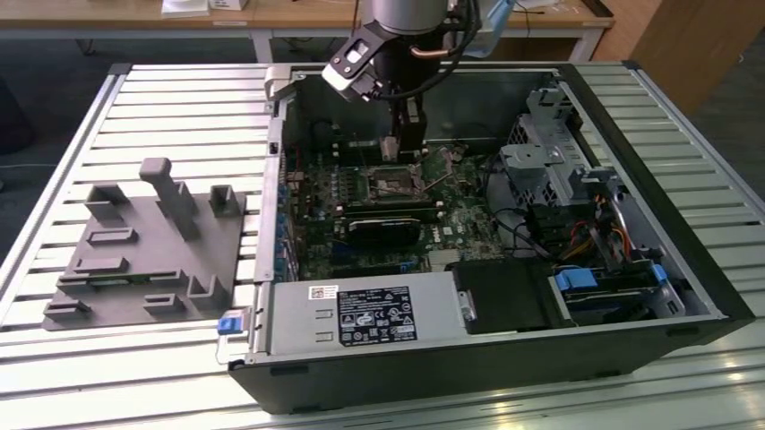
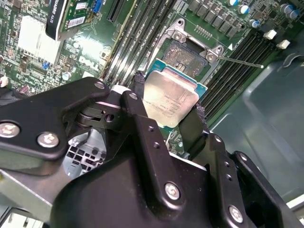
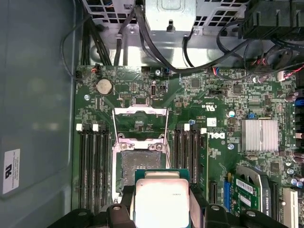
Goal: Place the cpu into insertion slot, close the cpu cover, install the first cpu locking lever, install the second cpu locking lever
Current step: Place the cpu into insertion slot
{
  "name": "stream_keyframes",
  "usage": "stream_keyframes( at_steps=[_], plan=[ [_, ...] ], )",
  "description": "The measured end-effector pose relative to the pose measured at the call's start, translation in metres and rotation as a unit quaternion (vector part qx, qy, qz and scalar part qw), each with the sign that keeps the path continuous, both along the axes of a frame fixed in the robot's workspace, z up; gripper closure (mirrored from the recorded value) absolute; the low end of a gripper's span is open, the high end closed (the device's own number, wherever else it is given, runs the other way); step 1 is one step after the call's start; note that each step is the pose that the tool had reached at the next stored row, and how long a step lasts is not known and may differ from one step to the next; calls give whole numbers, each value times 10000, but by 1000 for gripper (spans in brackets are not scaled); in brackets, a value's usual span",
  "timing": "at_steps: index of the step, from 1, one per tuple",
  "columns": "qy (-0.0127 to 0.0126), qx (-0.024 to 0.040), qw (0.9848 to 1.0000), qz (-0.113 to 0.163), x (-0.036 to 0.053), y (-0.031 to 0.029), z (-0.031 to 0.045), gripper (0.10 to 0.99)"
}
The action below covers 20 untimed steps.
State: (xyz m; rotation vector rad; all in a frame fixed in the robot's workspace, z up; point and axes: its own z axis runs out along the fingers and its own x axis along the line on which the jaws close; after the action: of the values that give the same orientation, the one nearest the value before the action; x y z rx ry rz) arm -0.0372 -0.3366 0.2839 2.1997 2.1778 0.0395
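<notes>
Two risks, as I judge it. First, the cpu [image 2: 172, 102] could meet the insertion slot [image 2: 189, 53] skewed or off-centre, so a corner rides the slot's rim or presses the pin field. Any small rotation of the chip in the grip would cause that, and I can't check for it here. Second, the chip could slip, because the fingers [image 2: 141, 107] pinch only its thin edges.

The gripper [image 2: 169, 95] is closed on the cpu, one finger on each of two opposite edges, with the metal top facing the wrist cameras. The cpu is not seated. It hangs just beside the insertion slot, apart from it and seemingly above. The cpu cover [image 3: 140, 119] stands swung open on the slot's side away from the chip. One locking lever [image 2: 242, 61] juts out beside the slot, and memory slots [image 3: 92, 161] flank it.
</notes>
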Motion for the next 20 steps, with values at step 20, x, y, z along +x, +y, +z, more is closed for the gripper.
stream_keyframes(
  at_steps=[20],
  plan=[
    [-40, -17, 10000, 0, 0, 1, -198, 545]
  ],
)
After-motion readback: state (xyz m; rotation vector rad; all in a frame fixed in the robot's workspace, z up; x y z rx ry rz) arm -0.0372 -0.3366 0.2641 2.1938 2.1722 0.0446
